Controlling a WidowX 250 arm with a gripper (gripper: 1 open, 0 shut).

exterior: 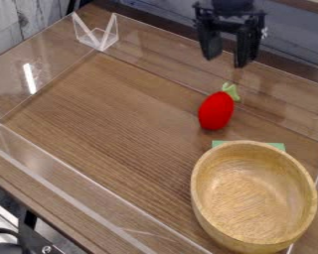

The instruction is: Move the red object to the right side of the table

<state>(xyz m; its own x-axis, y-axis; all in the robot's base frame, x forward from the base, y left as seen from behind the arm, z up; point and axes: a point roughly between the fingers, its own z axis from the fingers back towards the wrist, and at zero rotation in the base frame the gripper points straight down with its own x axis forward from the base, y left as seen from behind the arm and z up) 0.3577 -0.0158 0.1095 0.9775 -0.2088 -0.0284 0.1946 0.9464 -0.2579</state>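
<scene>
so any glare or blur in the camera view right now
Camera view: faint sheen on the table, edges of the bowl fairly clear, gripper soft and lacking fine detail, whole picture coarse.

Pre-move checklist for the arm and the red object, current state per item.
1. Claw free of the red object: ok, a strip of tabletop shows between the claw and the red object.
2. Claw open: ok.
3. Red object resting on the table: ok, it lies on the wood.
4. Bowl not touching the red object: ok, a gap separates them.
5. Green leafy top in view: ok, on the side toward the claw.
6. Red object at its final spot on the right side: cannot tell, the view doesn't show which edge counts as right.
</scene>
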